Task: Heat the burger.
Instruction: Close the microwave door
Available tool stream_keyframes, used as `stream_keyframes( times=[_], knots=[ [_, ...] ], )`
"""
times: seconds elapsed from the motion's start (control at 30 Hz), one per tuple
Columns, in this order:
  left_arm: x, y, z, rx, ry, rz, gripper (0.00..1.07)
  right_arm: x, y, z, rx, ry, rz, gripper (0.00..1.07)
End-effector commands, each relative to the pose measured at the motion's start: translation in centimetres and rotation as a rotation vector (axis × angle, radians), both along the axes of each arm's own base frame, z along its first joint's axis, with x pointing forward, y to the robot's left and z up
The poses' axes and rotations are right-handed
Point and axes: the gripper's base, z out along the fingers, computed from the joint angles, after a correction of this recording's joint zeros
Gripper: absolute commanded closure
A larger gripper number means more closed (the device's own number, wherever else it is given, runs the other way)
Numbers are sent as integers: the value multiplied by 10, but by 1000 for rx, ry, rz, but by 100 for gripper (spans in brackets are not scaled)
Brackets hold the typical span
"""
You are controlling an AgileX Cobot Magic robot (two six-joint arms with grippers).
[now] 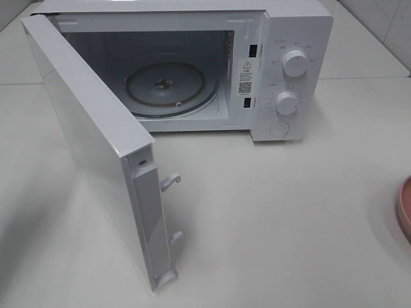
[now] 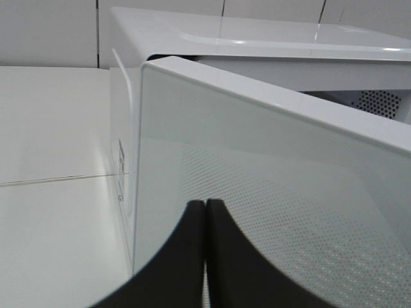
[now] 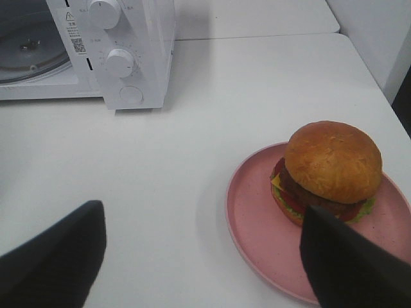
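A white microwave (image 1: 192,64) is seen on a white table (image 1: 289,224); its door (image 2: 276,212) is marked with a fine dotted mesh. A golden-brown bun, dark patty and red and green layers are shown on the burger (image 3: 331,170), with what may be yellow cheese at its 8 o'clock edge. The plate (image 3: 257,237) is pink.

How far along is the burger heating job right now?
Done: the white microwave's door stands wide open, the glass turntable bare. In hand: the open right gripper hovers near the golden-bun burger on its pink round plate. Left: grasping, loading, closing, starting.
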Motion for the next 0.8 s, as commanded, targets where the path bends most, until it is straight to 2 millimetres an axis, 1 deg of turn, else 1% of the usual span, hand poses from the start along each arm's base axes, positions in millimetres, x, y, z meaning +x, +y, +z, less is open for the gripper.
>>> stream_keyframes(
  times=[0.03,0.17,0.2,0.23,0.27,0.33,0.37,0.5,0.53,0.57,0.63,0.77,0.8],
  knots=[
    [5,-3,3,-16,-14,-43,107,-4,0,0,-3,-37,-4,33],
    [11,-12,3,-31,1,-78,107,-4,0,0,-3,-37,-4,33],
    [14,-18,3,-34,1,-98,107,-4,0,0,-3,-37,-4,33],
    [14,-18,3,-34,1,-98,107,-4,0,0,-3,-37,-4,33],
    [17,-25,2,-27,15,-113,107,-4,0,0,-3,-37,-4,33],
    [19,-28,1,-22,22,-116,107,-4,0,0,-3,-37,-4,33],
    [23,-34,-1,-23,37,-112,107,-4,0,0,-3,-37,-4,33],
    [26,-40,-1,-30,31,-104,107,-4,0,0,-3,-37,-4,33],
    [27,-45,-2,-27,30,-118,107,-4,0,0,-3,-37,-4,33],
    [27,-45,-2,-27,30,-118,107,-4,0,0,-3,-37,-4,33],
    [29,-52,-2,-25,32,-140,107,-4,0,0,-3,-37,-4,33],
    [33,-59,-3,-34,37,-153,107,-4,0,0,-3,-37,-4,33],
    [34,-64,-4,-39,41,-163,107,-4,0,0,-3,-37,-4,33]
  ],
)
